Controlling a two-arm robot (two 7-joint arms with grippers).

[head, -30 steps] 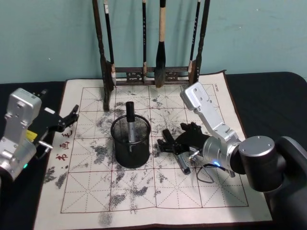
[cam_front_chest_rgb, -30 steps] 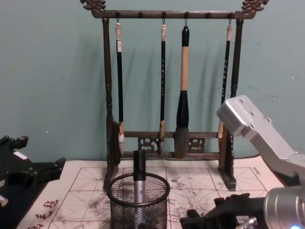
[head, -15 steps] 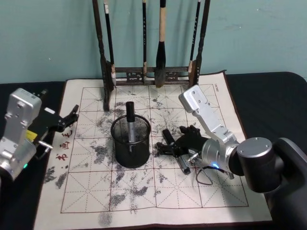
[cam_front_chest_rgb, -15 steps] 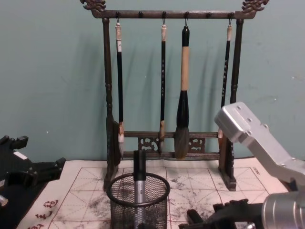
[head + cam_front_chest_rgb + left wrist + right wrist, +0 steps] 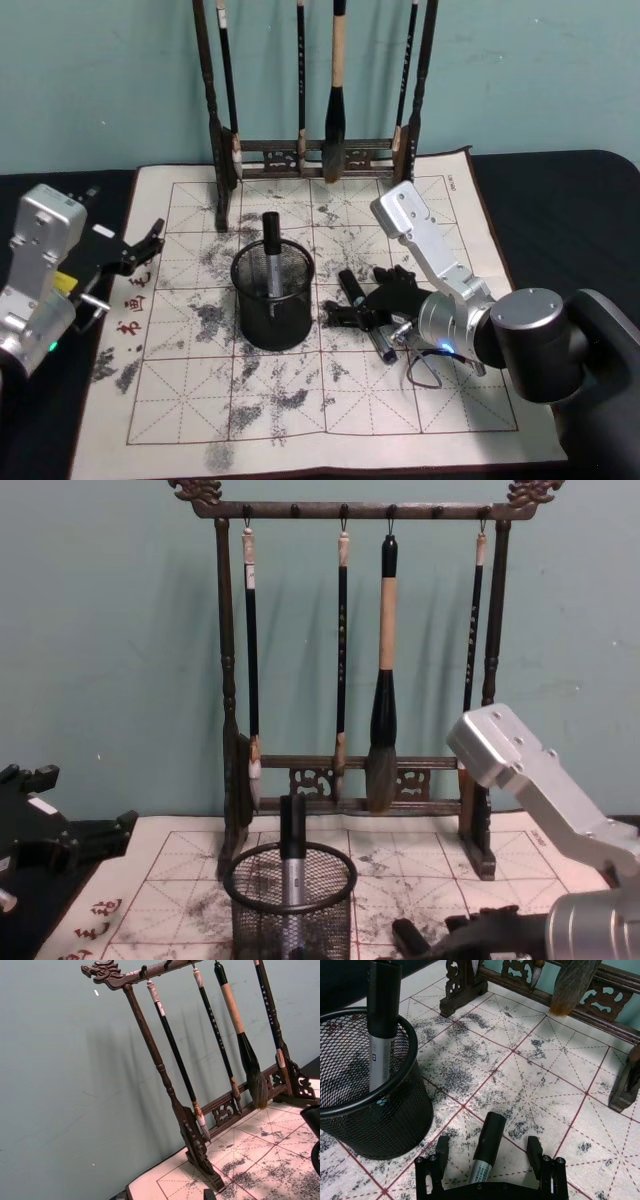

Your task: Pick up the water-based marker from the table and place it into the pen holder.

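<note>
The right gripper [image 5: 487, 1153] has sunk slightly lower, fingers [image 5: 441, 1152] spread wide, so the water-based marker [image 5: 486, 1144] now lies between them (a grasp looks close). It has a black cap and a grey printed barrel, and lies flat on the tabletop [image 5: 330, 410], with the pen holder [image 5: 250, 322] just outside one finger. The left gripper [image 5: 135, 250] is parked, fingers apart

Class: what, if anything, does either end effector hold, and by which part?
Nothing: the right end effector, open, straddles the marker; the left end effector is parked, open.
</note>
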